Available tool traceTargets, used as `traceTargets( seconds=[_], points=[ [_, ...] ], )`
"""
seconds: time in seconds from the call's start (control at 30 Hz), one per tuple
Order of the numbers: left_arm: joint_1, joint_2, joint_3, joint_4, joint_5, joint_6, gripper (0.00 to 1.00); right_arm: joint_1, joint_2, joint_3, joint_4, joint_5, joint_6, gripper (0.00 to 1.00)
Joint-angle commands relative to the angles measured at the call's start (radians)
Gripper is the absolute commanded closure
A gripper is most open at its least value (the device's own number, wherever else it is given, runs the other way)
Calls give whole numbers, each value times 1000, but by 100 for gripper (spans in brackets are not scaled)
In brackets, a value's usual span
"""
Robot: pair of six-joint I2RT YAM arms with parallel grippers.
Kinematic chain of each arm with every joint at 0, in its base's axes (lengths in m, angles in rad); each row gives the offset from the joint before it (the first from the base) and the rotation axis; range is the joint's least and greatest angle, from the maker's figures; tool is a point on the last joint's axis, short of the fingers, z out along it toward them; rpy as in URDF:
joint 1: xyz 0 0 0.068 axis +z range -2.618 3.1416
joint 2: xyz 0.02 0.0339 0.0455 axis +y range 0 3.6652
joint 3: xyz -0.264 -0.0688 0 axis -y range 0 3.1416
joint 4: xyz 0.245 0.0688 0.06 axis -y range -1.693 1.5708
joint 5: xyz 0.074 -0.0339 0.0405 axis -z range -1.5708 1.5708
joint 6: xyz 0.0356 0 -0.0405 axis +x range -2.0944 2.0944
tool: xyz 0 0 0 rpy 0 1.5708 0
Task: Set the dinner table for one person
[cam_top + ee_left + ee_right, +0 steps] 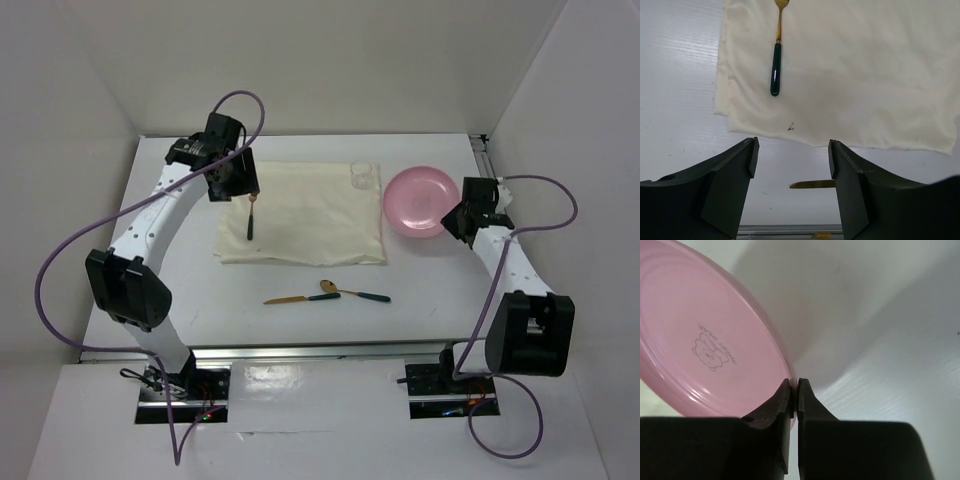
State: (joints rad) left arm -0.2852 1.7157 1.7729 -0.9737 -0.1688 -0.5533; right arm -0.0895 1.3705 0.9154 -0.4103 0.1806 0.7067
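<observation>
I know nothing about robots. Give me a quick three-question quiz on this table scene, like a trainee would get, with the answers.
1. True or false: the fork lies on the cream cloth.
2. What is the right tool pinching? A) the fork B) the rim of the pink plate C) the cream cloth
3. Which two utensils lie on the bare table, in front of the cloth?

Key: 1 true; 2 B; 3 the knife and the spoon.
</observation>
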Motion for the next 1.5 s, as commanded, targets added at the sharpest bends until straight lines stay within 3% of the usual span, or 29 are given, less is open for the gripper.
traceTargets(
  seconds=[0.0,0.13,0.33,0.5,0.67,0.9,0.97,1.03,1.13,1.17,1.27,1.4,1.47],
  points=[
    [-5,-74,42,-20,20,-10,25,20,-73,103,15,-12,-50,100],
    [-5,-97,22,-20,-11,-31,25,131,-65,177,30,-93,-87,100],
    [-5,-154,11,-30,-58,-79,25,399,148,347,44,-156,-87,100],
    [-5,-179,-10,-39,-80,-79,24,520,363,503,61,-190,-87,100],
    [-5,-179,-29,-39,-69,-79,24,544,554,634,42,-208,-67,100],
    [-5,-188,-70,-30,-60,-79,24,544,685,715,15,-188,-58,99],
    [-5,-188,-82,-30,-60,-88,24,544,706,724,2,-173,-67,94],
    [-5,-188,-110,-30,-60,-88,24,544,717,715,2,-173,-67,78],
    [-5,-197,-180,7,-60,-97,24,544,717,705,2,-173,-67,70],
    [-5,-206,-202,27,-60,-106,24,544,717,692,14,-173,-67,52],
    [-35,-206,-257,47,-76,-131,23,544,693,692,15,-185,-87,36],
    [-64,-194,-293,72,-87,-151,23,544,624,692,-19,-176,-107,22],
    [-65,-183,-302,72,-87,-151,23,544,550,665,-30,-149,-125,20]
  ],
)
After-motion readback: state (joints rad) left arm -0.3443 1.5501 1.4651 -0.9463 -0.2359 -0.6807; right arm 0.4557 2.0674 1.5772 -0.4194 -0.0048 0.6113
